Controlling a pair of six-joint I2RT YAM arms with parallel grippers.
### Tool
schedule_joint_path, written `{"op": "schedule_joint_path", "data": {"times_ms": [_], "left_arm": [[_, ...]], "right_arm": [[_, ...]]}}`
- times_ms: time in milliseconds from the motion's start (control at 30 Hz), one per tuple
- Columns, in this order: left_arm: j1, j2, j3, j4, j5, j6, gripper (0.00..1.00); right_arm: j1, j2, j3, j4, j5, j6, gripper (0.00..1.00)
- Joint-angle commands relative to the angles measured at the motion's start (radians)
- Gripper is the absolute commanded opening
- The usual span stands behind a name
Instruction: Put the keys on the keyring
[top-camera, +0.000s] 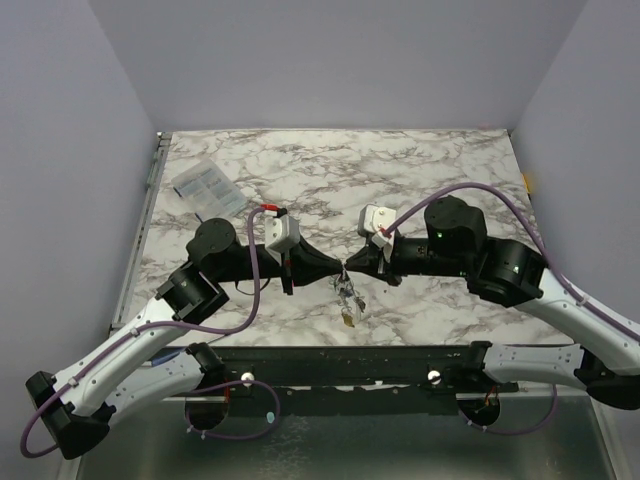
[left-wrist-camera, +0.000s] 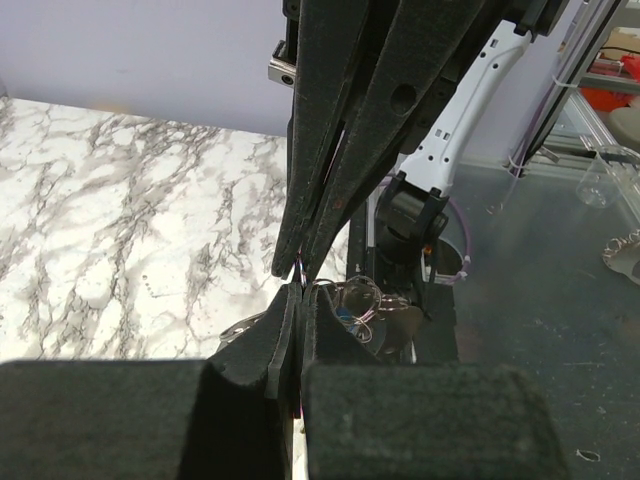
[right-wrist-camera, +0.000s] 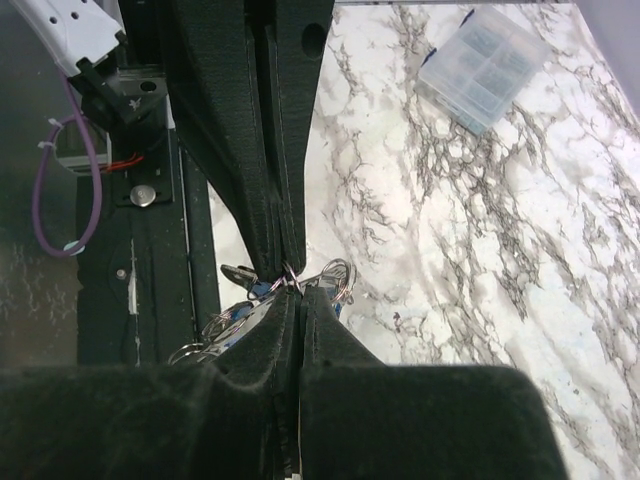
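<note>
You have two black two-finger grippers meeting tip to tip over the white, grey-veined marble-patterned table (top-camera: 420, 160), well apart from the one clear plastic compartment box (top-camera: 207, 187) and on its near right. The left gripper (top-camera: 338, 268) reaches in from the box's side and the right gripper (top-camera: 349, 268) from the far side, so the two fingertip pairs touch nose to nose. In the left wrist view your left gripper (left-wrist-camera: 300, 292) has its jaws pressed together with no gap showing, and the right gripper (left-wrist-camera: 296, 262) comes down from above, also pressed flat. The right wrist view shows the same from the other side: the right gripper (right-wrist-camera: 296, 296) is closed and the left gripper (right-wrist-camera: 284, 262) is closed against it. A thin wire keyring (right-wrist-camera: 291, 280) sits exactly at the junction of the four fingertips. You cannot tell which pair actually pinches it. The small metal keys (top-camera: 347, 302) bunch just below that junction, on the side away from the box. You can make out a yellowish one at the bottom of the bunch from above, and a blue head and a silvery one in the right wrist view (right-wrist-camera: 243, 300), with several loose wire loops (right-wrist-camera: 340, 276) among them. The exact count is too tangled to give. The box holds rows of small items, and any print on it is too small to read.
</note>
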Motion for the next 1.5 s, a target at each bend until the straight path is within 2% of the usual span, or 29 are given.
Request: {"op": "schedule_joint_path", "data": {"times_ms": [0, 67, 300, 400, 667, 867, 1033, 1467], "left_arm": [[-0.003, -0.01, -0.009, 0.067, 0.016, -0.011, 0.03], [-0.003, -0.016, -0.017, 0.066, 0.004, -0.013, 0.11], [-0.003, -0.044, -0.027, 0.066, -0.078, -0.041, 0.5], [-0.003, -0.065, -0.031, 0.063, -0.133, -0.057, 0.58], [-0.003, -0.097, -0.061, 0.062, -0.189, -0.057, 0.57], [-0.002, -0.065, -0.052, 0.075, -0.18, -0.059, 0.55], [-0.005, -0.042, -0.077, 0.141, -0.148, -0.101, 0.54], [-0.03, -0.017, -0.094, 0.219, -0.168, -0.118, 0.52]], "right_arm": [[0.008, -0.037, -0.071, 0.126, 0.049, 0.016, 0.01], [0.007, -0.071, -0.125, 0.196, 0.073, 0.036, 0.01], [0.007, -0.172, -0.24, 0.35, 0.113, 0.078, 0.01], [0.008, -0.195, -0.261, 0.371, 0.119, 0.088, 0.01], [0.007, -0.26, -0.308, 0.431, 0.096, 0.127, 0.01], [0.007, -0.288, -0.327, 0.47, 0.083, 0.151, 0.01], [0.007, -0.289, -0.325, 0.472, 0.08, 0.157, 0.01], [0.007, -0.279, -0.344, 0.516, 0.055, 0.181, 0.01]]}}
